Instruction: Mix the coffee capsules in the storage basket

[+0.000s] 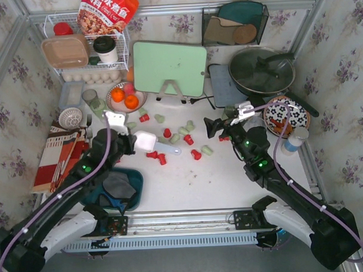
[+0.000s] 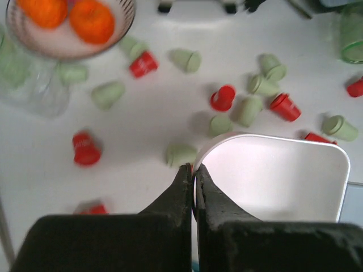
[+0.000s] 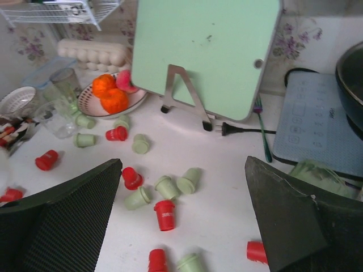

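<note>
Red and mint-green coffee capsules lie scattered on the white table: many red ones [image 1: 188, 139], many green ones [image 1: 207, 150]. They also show in the left wrist view [image 2: 222, 97] and the right wrist view [image 3: 164, 214]. My left gripper [image 1: 121, 137] [image 2: 193, 168] is shut on the rim of a white rounded-rectangular scoop [image 1: 144, 140] [image 2: 272, 175], held over the capsules. The dark teal storage basket [image 1: 137, 179] sits near the table's front left, partly under my left arm. My right gripper [image 1: 216, 127] [image 3: 182, 161] is wide open and empty above the capsules.
A plate of oranges [image 1: 125, 96] and clear glasses [image 1: 89, 96] stand at the back left. A mint cutting board [image 1: 169, 68] stands upright behind the capsules. A pan [image 1: 261, 70] and a patterned bowl [image 1: 285, 115] are at the right, a wire rack [image 1: 86, 50] at the far left.
</note>
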{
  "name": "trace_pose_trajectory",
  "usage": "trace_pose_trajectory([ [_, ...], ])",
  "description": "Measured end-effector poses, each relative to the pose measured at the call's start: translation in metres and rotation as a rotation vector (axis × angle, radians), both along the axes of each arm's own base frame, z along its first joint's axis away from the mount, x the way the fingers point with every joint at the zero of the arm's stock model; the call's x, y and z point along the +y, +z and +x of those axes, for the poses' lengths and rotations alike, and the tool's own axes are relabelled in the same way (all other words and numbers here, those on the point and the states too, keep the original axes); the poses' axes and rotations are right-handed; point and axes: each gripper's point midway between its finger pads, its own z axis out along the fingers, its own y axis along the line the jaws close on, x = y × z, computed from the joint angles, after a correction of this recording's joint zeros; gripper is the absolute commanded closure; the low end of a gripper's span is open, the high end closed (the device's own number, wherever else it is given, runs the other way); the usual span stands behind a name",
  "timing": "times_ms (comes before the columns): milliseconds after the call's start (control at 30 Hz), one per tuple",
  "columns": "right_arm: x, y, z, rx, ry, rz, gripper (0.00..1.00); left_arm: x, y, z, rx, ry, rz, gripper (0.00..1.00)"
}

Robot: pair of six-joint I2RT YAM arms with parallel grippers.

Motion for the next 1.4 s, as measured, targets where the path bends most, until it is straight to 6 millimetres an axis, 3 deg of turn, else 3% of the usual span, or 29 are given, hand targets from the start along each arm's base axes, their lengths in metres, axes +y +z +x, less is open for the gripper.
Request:
trace_pose_trajectory([
  [133,0.009,0.000,-0.010,-0.019,0.073,-0.017,0.10,-0.031,0.009,0.031,-0.090,-0.105,0.026,1.00],
  [267,0.022,-0.024,-0.024,-0.013,0.174,-0.062,0.12,-0.050,-0.004,0.046,-0.119,-0.167,0.038,1.00],
  [367,0.036,-0.041,-0.038,-0.029,0.277,-0.082,0.13,-0.057,-0.012,0.046,-0.114,-0.211,0.045,1.00],
  [600,0.075,-0.040,-0.073,-0.136,0.507,-0.105,0.16,-0.054,-0.013,0.037,-0.174,-0.228,0.042,1.00],
  [833,0.096,-0.039,-0.094,-0.206,0.613,-0.156,0.17,-0.053,-0.015,0.042,-0.195,-0.212,0.072,1.00],
  [1000,0.109,-0.044,-0.090,-0.201,0.618,-0.203,0.19,-0.056,-0.015,0.038,-0.225,-0.242,0.083,1.00],
  [1400,0.141,-0.088,-0.076,-0.050,0.602,-0.368,0.29,-0.066,-0.008,0.034,-0.281,-0.291,0.107,1.00],
])
